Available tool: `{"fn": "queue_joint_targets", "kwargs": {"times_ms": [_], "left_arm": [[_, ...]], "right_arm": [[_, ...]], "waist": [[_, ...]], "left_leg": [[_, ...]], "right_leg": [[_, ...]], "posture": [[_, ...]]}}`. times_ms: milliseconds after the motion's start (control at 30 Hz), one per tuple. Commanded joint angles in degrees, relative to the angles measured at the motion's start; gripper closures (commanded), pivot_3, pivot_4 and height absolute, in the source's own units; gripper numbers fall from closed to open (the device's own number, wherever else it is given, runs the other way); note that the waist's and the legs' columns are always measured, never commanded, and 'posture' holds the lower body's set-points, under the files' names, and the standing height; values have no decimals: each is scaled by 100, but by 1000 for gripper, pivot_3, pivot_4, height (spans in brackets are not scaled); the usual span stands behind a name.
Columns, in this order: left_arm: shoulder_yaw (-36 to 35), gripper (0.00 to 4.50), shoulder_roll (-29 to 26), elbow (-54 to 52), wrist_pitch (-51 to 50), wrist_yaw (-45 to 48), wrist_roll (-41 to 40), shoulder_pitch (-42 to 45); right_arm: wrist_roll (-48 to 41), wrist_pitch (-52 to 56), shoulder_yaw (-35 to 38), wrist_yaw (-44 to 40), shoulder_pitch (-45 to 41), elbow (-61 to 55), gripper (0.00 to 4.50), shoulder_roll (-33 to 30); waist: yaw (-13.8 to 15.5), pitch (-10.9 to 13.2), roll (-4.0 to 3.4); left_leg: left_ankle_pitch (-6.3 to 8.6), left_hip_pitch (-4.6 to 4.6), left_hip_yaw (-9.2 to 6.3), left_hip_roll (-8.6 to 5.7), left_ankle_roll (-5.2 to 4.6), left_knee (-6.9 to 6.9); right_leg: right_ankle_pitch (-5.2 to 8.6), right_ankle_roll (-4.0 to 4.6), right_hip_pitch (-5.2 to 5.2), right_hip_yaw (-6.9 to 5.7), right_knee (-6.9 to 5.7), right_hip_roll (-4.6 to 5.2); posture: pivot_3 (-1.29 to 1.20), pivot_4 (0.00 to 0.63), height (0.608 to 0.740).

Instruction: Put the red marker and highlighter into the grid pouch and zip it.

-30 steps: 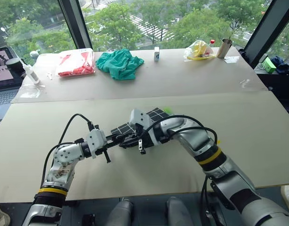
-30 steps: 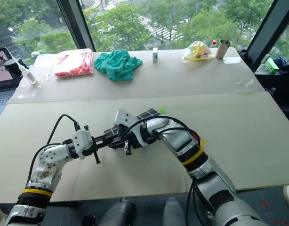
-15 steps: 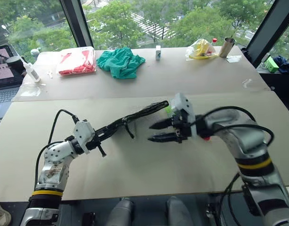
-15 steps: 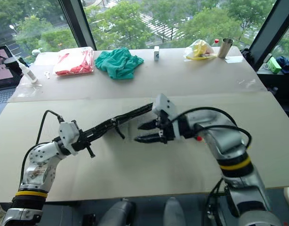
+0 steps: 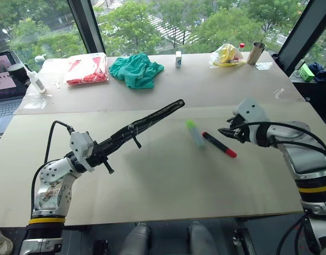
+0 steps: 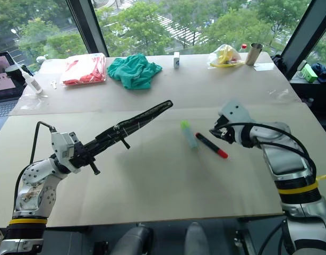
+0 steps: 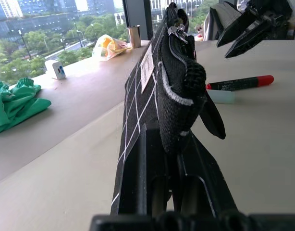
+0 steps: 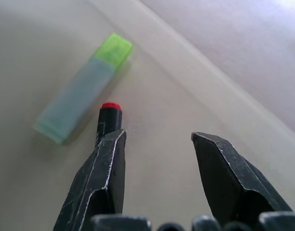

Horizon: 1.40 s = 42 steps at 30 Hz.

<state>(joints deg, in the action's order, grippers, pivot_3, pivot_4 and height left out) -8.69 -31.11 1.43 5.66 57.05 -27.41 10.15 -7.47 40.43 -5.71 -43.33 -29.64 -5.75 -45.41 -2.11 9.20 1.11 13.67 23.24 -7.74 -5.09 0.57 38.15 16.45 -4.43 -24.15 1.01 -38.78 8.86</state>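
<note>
While lifted, grid pouch [image 5: 147, 122] is pinched.

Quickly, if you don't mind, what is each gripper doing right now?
Left gripper: shut on the pouch, held off the table.
Right gripper: open, empty, near the marker.

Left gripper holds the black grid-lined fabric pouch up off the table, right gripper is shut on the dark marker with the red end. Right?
Not quite. The left gripper does hold the black grid-lined fabric pouch up off the table. But the right gripper is open and empty: the right wrist view shows the dark marker with the red end lying on the table.
</note>
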Motion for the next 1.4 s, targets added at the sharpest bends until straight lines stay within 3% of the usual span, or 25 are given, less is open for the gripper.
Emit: {"fn": "queue_joint_targets", "kwargs": {"times_ms": [33,233,600,833,1067,1233,1400], "left_arm": [[-78,4500,-39,-203,-48,119,-167,18],[-28,4500,-139,-366,-397,387,-324,-111],[-119,4500,-567,-385,-742,803,-282,-312],[-146,4500,-667,-464,-724,880,-271,-403],[-135,4500,-785,-487,-590,953,-136,-563],[-55,4500,-810,-403,-421,1037,20,-623],[22,4500,-744,-311,-347,1031,91,-546]], "right_arm": [[-33,197,115,43,183,-391,2044,-21],[-205,378,276,-70,279,-339,2044,-79],[195,179,-375,-135,374,350,2044,-9],[237,-31,-458,-189,347,619,3916,106],[95,-691,162,-91,-336,693,3911,150],[-750,-1016,616,-1403,-598,-391,3911,-471],[-1142,-1028,429,-2144,-511,-1544,3911,-934]], "waist": [[1,0,0],[-4,0,0],[-4,-2,2],[-18,-13,21],[2,-5,8],[10,1,-2],[42,0,0]], "left_leg": [[1,0,0,0,-1,1],[3,-3,1,-1,-5,3],[7,-10,4,0,-12,5],[27,-44,4,5,-45,4],[38,-90,6,6,-61,-7],[39,-80,6,6,-61,-23],[50,-76,5,11,-70,-26]], "right_leg": [[0,0,0,1,1,0],[0,0,1,2,-1,-1],[0,0,10,1,1,-1],[0,0,43,1,4,-6],[0,0,99,0,38,-8],[0,0,85,2,48,-8],[-1,-2,93,-8,77,-8]], "posture": [[0,150,740],[0,150,740],[0,150,740],[0,150,740],[0,150,740],[0,150,740],[0,150,740]]}}
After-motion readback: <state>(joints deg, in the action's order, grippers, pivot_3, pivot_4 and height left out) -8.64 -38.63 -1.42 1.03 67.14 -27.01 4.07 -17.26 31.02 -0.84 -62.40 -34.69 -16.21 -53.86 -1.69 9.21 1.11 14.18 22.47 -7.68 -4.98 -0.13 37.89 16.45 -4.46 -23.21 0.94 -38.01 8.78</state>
